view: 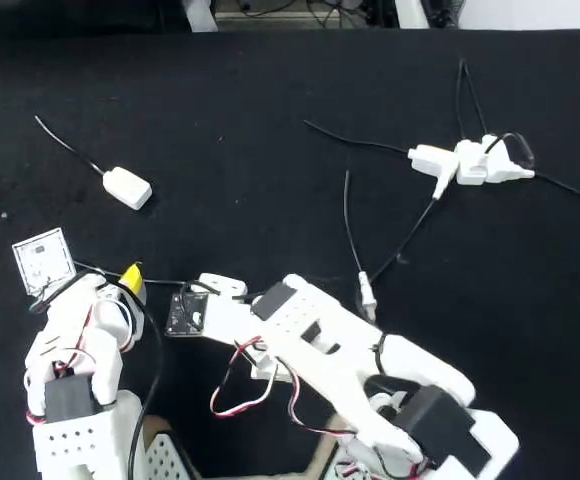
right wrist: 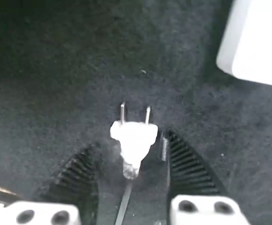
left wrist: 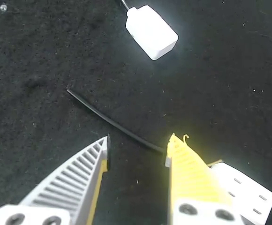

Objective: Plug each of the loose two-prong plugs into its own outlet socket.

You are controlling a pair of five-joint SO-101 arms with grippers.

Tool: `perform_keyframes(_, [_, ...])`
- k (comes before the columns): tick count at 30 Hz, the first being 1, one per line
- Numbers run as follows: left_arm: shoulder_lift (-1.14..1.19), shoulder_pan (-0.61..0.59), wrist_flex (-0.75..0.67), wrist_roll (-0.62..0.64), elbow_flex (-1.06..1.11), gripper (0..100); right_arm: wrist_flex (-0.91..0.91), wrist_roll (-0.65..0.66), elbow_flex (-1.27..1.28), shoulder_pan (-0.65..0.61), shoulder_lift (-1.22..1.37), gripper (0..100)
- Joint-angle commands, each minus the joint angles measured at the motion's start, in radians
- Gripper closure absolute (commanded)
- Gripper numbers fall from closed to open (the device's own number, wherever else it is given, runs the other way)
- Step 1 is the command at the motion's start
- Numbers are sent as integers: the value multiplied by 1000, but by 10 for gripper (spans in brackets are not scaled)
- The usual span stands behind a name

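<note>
In the high view, your left hand [view: 118,283] sits near the front left of the black worktop [view: 270,120], and your right hand [view: 206,294] lies just beside it. A white outlet socket [view: 127,187] rests farther back on the left. A loose plug [view: 367,293] lies beside the right arm. A white cluster [view: 470,160] of joined cable parts sits at the far right.

In the left wrist view, your left hand [left wrist: 139,137] has its fingers about half open. A black cable [left wrist: 112,123] runs between them, and the outlet socket [left wrist: 151,32] lies well ahead.

In the right wrist view, your right hand [right wrist: 130,149] is parted around a two-prong plug [right wrist: 133,136]. There is a gap on one side, and the prongs point away from the hand.
</note>
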Motion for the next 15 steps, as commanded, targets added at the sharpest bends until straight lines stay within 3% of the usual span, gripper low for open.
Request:
perform_keyframes(1, [-6,8,8,6,-56,794,-5,2,-7,-32,30,855])
perform_keyframes(3, [-6,8,8,6,-56,794,-5,-3,-4,-32,22,871])
perform_keyframes(6, [-6,8,8,6,-56,794,-3,-9,5,-32,2,995])
perform_keyframes(15, [-6,7,8,6,-56,794,87,-83,-1,-23,-272,988])
